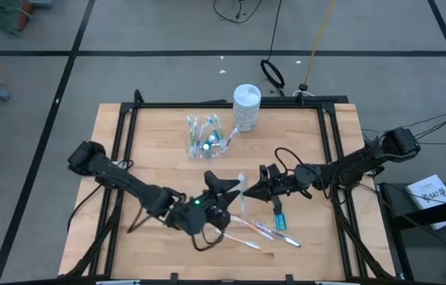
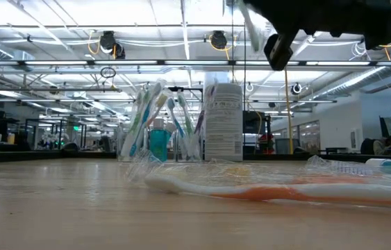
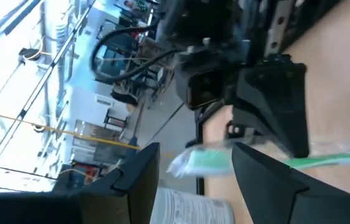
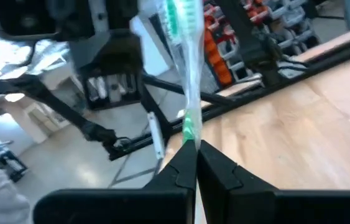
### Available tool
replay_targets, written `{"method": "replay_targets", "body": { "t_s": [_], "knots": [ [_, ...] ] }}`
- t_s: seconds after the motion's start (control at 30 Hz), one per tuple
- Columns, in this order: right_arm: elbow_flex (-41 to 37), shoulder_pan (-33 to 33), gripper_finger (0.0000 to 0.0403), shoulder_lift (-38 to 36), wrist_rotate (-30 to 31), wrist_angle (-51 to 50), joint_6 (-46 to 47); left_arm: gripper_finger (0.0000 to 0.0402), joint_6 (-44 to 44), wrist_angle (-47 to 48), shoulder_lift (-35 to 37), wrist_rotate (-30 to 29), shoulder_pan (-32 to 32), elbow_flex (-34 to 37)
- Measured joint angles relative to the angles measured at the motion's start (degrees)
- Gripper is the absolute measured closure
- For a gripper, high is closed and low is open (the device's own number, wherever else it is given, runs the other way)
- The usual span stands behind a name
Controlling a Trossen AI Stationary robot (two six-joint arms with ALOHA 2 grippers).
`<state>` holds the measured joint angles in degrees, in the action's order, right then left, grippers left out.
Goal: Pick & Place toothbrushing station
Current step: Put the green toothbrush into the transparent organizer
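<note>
A clear plastic cup (image 1: 205,136) with several pastel toothbrushes and a teal tube stands upright at the table's far middle; it also shows in the low view (image 2: 157,132). My right gripper (image 1: 249,190) is shut on a green toothbrush in a clear wrapper (image 4: 184,37), above the table's middle. My left gripper (image 1: 224,190) is open right beside it. In the left wrist view the toothbrush's brush end (image 3: 202,160) lies between its open fingers (image 3: 196,180); I see no touch. Several more toothbrushes (image 1: 258,231) and a teal tube (image 1: 280,218) lie flat on the table near the front. My right gripper pinches the green toothbrush's handle (image 4: 189,134) between its two shut fingers. The fingers come about level from the table's right side. The brush sticks out past the fingertips toward the left gripper, lifted clear of the table.
A taller white canister (image 1: 246,107) stands just right of the cup at the far edge. An orange-handled toothbrush (image 2: 285,191) lies close to the low camera. The table's left half (image 1: 127,158) holds only the left arm and, near the middle, the cup of toothbrushes.
</note>
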<state>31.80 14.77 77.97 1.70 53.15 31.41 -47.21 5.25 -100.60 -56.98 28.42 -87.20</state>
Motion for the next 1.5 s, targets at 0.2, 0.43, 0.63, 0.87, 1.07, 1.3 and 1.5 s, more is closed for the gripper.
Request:
{"method": "replay_targets", "body": {
  "t_s": [0.2,0.43,0.63,0.87,1.07,1.3,1.5],
  "knots": [
    [0.0,2.0,0.0402,0.0,0.0,2.0,-0.6,0.0195,4.3,0.0,2.2,1.7,-0.1,0.0],
    [0.0,1.2,0.0403,0.0,0.0,0.3,-5.3,0.0195,7.4,0.1,2.1,3.5,0.3,0.1],
    [0.0,-0.7,0.0403,0.0,0.0,-4.9,-10.0,0.0195,22.8,-2.3,4.8,-0.1,3.6,0.1],
    [0.0,-1.7,0.0403,0.0,1.7,-6.9,-17.0,0.0195,47.2,15.8,11.6,-5.2,10.7,0.1],
    [0.0,-1.5,0.0403,0.0,10.6,-4.7,-25.4,0.0195,68.8,33.1,13.6,-3.3,14.6,0.6],
    [0.0,-4.1,0.0403,-0.1,24.0,7.5,-33.0,0.0195,81.2,40.2,13.8,-6.8,14.4,5.4],
    [1.5,-12.1,0.0403,0.0,20.7,12.4,-32.5,0.0195,82.0,39.5,13.8,-7.6,12.0,6.3]
  ]
}}
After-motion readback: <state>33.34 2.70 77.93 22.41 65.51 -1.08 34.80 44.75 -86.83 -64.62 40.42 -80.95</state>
